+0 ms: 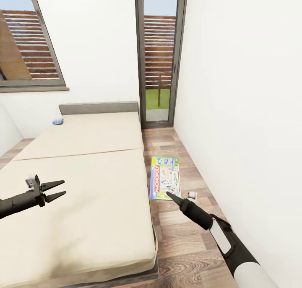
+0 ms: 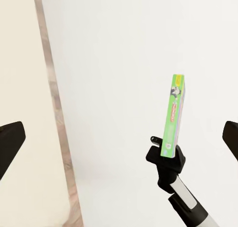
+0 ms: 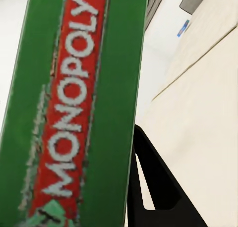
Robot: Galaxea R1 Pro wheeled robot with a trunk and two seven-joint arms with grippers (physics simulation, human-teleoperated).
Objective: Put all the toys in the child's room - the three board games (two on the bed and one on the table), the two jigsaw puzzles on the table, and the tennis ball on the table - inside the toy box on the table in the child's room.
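My right gripper point(image 1: 170, 194) is shut on the edge of the green board game point(image 1: 165, 177), a flat Monopoly box held over the floor strip beside the bed point(image 1: 84, 183). Seen from the left wrist, the green box point(image 2: 174, 113) stands upright above the right gripper point(image 2: 166, 157). The right wrist view has the box's red Monopoly label point(image 3: 74, 108) close up, with one dark finger point(image 3: 158, 187) beside it. A smaller blue board game point(image 1: 57, 121) lies on the mattress near the grey headboard point(image 1: 98, 108). My left gripper point(image 1: 56, 190) hangs open and empty above the mattress.
A narrow strip of wooden floor point(image 1: 184, 237) runs between the bed and the white right wall point(image 1: 243, 112). A tall glass door point(image 1: 158, 70) closes its far end. A window point(image 1: 29, 40) sits in the wall behind the headboard.
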